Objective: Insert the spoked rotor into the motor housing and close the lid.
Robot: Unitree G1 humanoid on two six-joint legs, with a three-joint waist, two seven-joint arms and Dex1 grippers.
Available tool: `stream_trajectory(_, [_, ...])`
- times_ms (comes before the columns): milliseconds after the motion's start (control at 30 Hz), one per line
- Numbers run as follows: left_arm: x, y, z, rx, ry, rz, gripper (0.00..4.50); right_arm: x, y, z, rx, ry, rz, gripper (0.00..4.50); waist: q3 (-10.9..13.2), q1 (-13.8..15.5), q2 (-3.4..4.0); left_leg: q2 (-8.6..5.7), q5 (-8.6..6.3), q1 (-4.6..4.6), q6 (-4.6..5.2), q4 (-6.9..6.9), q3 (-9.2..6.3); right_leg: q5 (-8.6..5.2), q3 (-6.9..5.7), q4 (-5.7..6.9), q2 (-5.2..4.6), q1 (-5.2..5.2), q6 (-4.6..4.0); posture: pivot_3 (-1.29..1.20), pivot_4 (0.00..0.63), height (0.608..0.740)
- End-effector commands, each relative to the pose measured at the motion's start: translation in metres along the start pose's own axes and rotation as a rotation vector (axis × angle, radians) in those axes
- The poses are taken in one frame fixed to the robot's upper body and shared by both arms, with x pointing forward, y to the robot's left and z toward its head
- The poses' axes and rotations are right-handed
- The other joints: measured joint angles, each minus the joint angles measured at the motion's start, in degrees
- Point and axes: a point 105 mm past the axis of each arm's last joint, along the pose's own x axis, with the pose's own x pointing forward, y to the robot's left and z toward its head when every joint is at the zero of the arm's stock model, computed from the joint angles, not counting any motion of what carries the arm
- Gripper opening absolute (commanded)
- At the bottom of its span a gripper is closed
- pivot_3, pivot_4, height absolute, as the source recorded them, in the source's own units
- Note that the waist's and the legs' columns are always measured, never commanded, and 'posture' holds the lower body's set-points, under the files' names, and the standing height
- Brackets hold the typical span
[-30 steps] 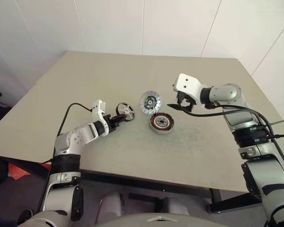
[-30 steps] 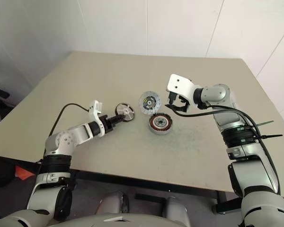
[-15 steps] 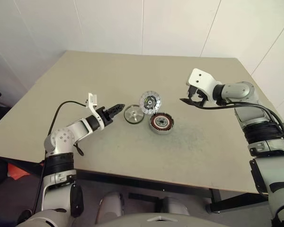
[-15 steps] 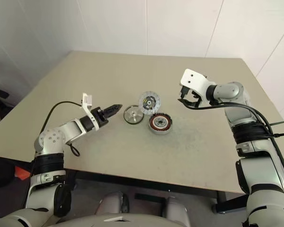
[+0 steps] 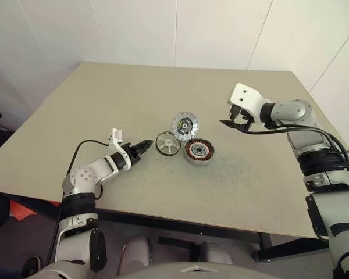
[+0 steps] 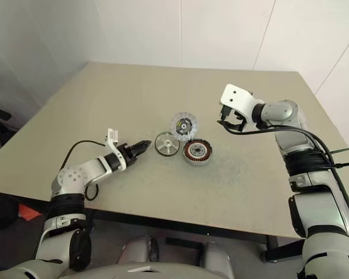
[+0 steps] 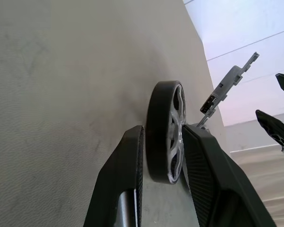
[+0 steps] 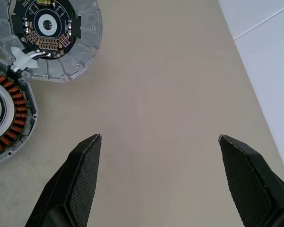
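Beige tabletop [image 5: 104, 104] carries everything. Left hand [image 5: 144, 145] reaches low, just short of the shiny dark-rimmed spoked rotor [image 5: 168, 143] lying flat beside the copper-wound silver motor housing [image 5: 198, 151]. Right hand [image 5: 231, 123] hovers spread apart. Finned silver lid [image 5: 185, 125] touches the housing, its near edge hidden.

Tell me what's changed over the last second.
The left gripper, jaws part shut and now just short of the spoked rotor, moved it closer to the motor housing and turned it, so its open-spoked face now shows. The right gripper, jaws open, drew back to the right, away from the parts. The housing and the lid stayed where they were on the table.
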Motion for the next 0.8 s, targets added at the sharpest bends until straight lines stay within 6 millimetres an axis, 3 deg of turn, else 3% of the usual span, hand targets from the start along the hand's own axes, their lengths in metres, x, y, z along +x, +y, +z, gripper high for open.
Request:
stream_trajectory(33, [0.003, -0.008, 0.009, 0.01, -0.031, -0.028, 1.37, -0.005, -0.012, 0.015, -0.031, -0.051, -0.036, 4.5, 0.0, 0.0, 0.0, 0.0, 0.0, 0.0, 0.0, 0.0, 0.0, 0.0, 0.0, 0.0, 0.0, 0.01, 0.0, 0.0, 0.0, 0.74])
stream_trajectory(333, [0.026, -0.019, 0.006, -0.084, -0.035, -0.12, 1.37, -0.004, -0.011, 0.013, -0.04, -0.043, -0.031, 4.5, 0.0, 0.1, -0.01, -0.02, -0.01, -0.01, 0.02, -0.02, -0.01, 0.0, 0.0, -0.1, 0.0, 0.05, 0.0, 0.0, 0.0, 0.74])
stream_trajectory(533, [0.04, -0.014, -0.002, -0.11, 0.013, -0.099, 1.37, -0.005, -0.011, 0.013, -0.042, -0.044, -0.035, 4.5, 0.0, 0.1, -0.01, -0.03, -0.01, 0.0, 0.03, -0.08, -0.01, 0.01, 0.0, -0.12, 0.0, 0.05, 0.0, 0.0, 0.0, 0.74])
stream_trajectory(800, [0.023, -0.034, 0.008, -0.086, -0.032, -0.225, 1.37, -0.007, -0.009, 0.008, -0.04, -0.032, -0.034, 4.5, 0.0, 0.1, -0.01, -0.03, -0.07, -0.06, 0.12, -0.19, 0.0, 0.01, -0.04, -0.34, 0.0, 0.08, -0.01, 0.0, 0.0, 0.74])
